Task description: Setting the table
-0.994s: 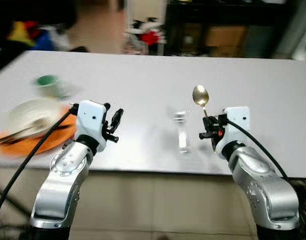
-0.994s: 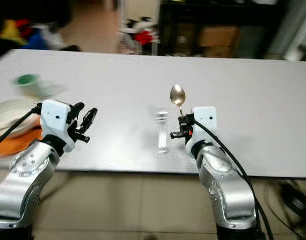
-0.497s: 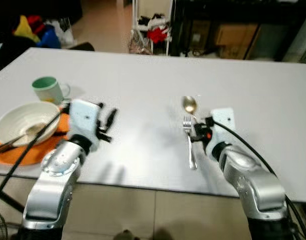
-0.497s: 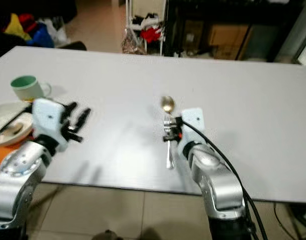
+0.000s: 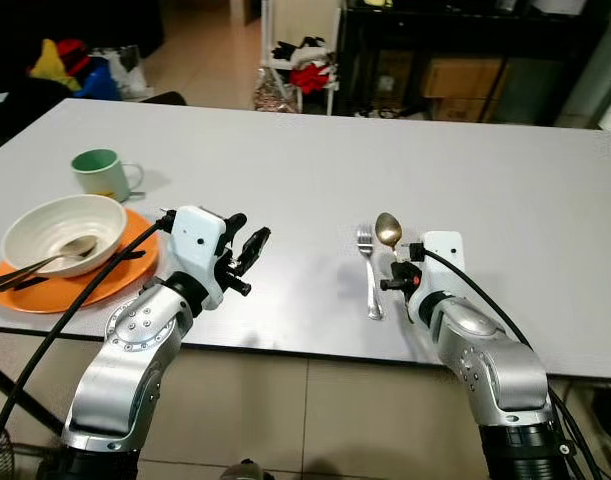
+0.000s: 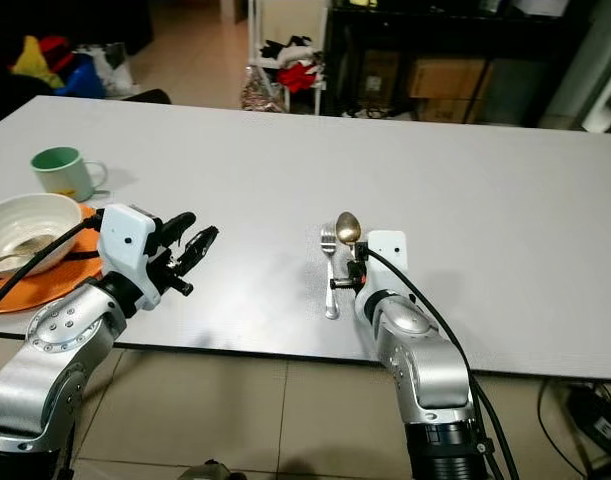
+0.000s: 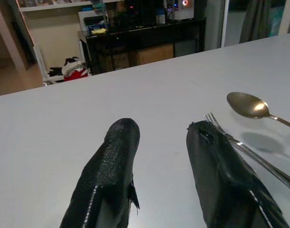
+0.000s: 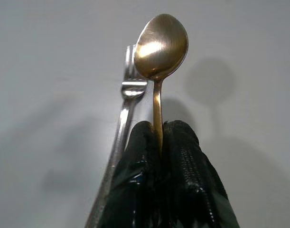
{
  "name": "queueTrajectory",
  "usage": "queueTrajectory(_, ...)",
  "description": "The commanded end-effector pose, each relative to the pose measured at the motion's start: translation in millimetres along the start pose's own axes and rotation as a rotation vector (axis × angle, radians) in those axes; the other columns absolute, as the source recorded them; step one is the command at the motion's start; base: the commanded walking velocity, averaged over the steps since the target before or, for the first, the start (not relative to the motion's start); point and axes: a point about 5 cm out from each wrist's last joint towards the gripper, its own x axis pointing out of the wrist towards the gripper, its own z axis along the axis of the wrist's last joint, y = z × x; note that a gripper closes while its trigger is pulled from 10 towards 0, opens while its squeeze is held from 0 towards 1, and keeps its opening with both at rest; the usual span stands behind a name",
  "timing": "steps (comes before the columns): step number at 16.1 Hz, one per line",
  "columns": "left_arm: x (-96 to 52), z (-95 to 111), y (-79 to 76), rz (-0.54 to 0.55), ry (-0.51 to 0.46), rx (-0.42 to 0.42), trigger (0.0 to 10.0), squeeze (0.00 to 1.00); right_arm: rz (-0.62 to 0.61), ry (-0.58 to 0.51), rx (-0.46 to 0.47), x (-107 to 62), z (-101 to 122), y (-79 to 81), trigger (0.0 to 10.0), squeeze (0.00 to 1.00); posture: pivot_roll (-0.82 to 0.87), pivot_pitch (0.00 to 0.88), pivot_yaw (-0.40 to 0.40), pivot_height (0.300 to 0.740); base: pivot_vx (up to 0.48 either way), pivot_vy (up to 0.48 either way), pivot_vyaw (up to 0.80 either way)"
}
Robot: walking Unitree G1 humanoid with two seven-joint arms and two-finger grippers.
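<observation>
Pale grey tabletop (image 5: 285, 170) spans the foreground; beyond it stand dark shelving (image 5: 435, 50) and a tiled floor. At my left, an orange plate (image 5: 105, 280) carries a white bowl (image 5: 60, 225) holding a spoon; a green mug (image 5: 100, 173) sits just behind. My right gripper (image 8: 159, 137) pinches a gold spoon (image 5: 388, 229) above a silver fork (image 5: 369, 275) lying flat. My left gripper (image 7: 159, 137) hovers over the table, fingers spread.
</observation>
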Motion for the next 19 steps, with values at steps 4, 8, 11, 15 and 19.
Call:
queueTrajectory(4,2.4,3,-0.2,-0.009,-0.012,0.004,10.0,0.0,-0.011,-0.028,-0.002,0.6,7,-1.3,10.0,0.0,0.16,0.0,0.017,0.74,0.0,0.0,0.0)
queueTrajectory(8,2.4,3,-0.2,-0.009,-0.012,0.004,10.0,0.0,-0.011,-0.028,-0.002,0.6,7,-1.3,10.0,0.0,0.16,0.0,0.017,0.74,0.0,0.0,0.0)
queueTrajectory(11,2.4,3,-0.2,-0.009,-0.012,0.004,10.0,0.0,-0.011,-0.028,-0.002,0.6,7,-1.3,10.0,0.0,0.16,0.0,0.017,0.74,0.0,0.0,0.0)
queueTrajectory(15,-5.0,-7,-15.6,-0.265,0.057,0.052,10.0,0.0,-0.054,0.027,-0.02,17.1,-11,-13.5,10.0,0.0,0.17,0.0,0.054,0.74,0.0,0.0,0.0)
queueTrajectory(19,-7.8,-12,-22.2,-0.344,0.083,0.045,10.0,0.0,-0.066,0.031,-0.048,20.8,-12,-20.1,10.0,0.0,0.16,0.0,0.046,0.74,0.0,0.0,0.0)
